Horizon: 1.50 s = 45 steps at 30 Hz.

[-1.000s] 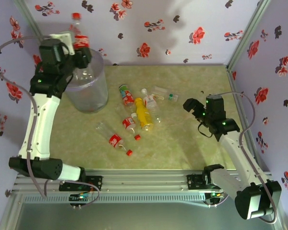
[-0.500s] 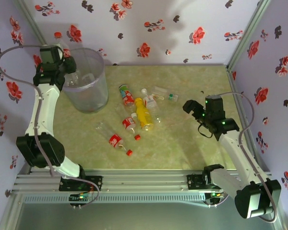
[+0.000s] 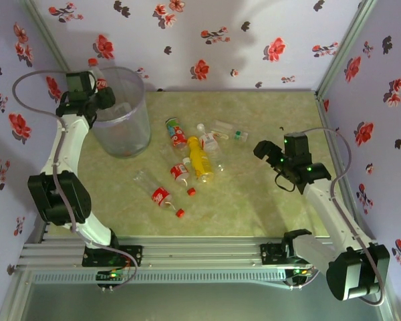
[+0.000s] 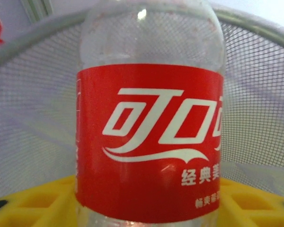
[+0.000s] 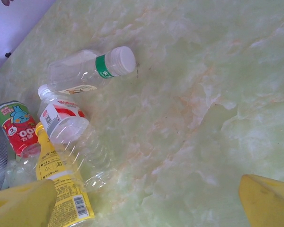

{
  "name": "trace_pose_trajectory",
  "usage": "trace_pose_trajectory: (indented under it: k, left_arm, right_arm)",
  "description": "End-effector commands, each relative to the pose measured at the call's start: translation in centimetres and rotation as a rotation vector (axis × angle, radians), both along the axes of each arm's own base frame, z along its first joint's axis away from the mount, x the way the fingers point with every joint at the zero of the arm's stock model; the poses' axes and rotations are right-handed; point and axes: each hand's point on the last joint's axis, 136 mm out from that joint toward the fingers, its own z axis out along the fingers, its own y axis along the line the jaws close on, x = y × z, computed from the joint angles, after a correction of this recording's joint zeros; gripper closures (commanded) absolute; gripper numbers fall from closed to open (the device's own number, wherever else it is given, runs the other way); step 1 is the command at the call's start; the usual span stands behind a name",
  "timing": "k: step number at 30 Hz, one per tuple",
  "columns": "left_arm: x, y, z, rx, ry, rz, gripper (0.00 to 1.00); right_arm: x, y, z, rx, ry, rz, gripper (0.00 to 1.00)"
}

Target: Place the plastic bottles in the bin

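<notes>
The table (image 3: 254, 194) is carrying the bin (image 3: 123, 137) at its far left, tall, greyish and see-through, with a meshed wall. The left gripper (image 3: 101, 90) is hovering at the rim, probably so that a bottle (image 4: 149, 142) drops inside. The bottle is sitting between its yellow fingers (image 4: 33, 203); I cannot tell whether they are clamping or releasing it. It is clear, red-labelled and red-capped. The right gripper (image 3: 262, 148) is hanging spread wide beside the loose bottles (image 3: 187, 157) mid-table, likely readying a pick.

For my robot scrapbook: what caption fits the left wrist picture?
Red-labelled clear bottle between yellow fingers, mesh bin behind.
</notes>
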Motion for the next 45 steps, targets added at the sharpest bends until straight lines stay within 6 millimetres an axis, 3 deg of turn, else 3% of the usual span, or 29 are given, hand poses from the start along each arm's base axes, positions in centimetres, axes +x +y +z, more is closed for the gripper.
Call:
trace_pose_trajectory:
  k: [1, 10, 18, 24, 31, 37, 40, 45]
  left_arm:
    - [0.7, 0.2, -0.8, -0.008, -0.004, -0.004, 0.32]
    - [0.9, -0.4, -1.2, -0.045, 0.001, -0.023, 0.11]
    - [0.3, -0.5, 0.3, -0.045, -0.02, -0.03, 0.09]
    - [-1.3, -0.8, 3.0, -0.044, -0.057, -0.039, 0.09]
    - [-5.3, -1.6, 4.9, -0.049, -0.061, -0.049, 0.08]
    - [-10.4, -3.9, 5.4, -0.072, -0.05, -0.087, 0.08]
    - [-12.8, -5.9, 5.1, -0.122, -0.065, -0.115, 0.08]
    - [-15.9, -10.2, 2.7, -0.173, -0.012, -0.212, 0.08]
  right_arm:
    - [0.3, -0.4, 0.3, -0.03, -0.018, -0.002, 0.01]
    - [0.4, -0.5, -0.3, -0.039, -0.002, -0.002, 0.01]
    - [1.2, -0.4, 0.1, -0.074, -0.008, 0.026, 0.01]
    - [2.8, 1.3, -0.1, -0.185, 0.003, 0.174, 0.01]
    - [5.5, 4.9, -0.1, -0.422, -0.082, 0.629, 0.01]
    - [7.8, 4.9, -1.9, -0.67, -0.03, 1.025, 0.01]
    - [9.5, 5.1, -3.2, -0.743, -0.024, 1.17, 0.01]
    - [14.0, 5.5, -5.8, -0.778, -0.03, 1.27, 0.05]
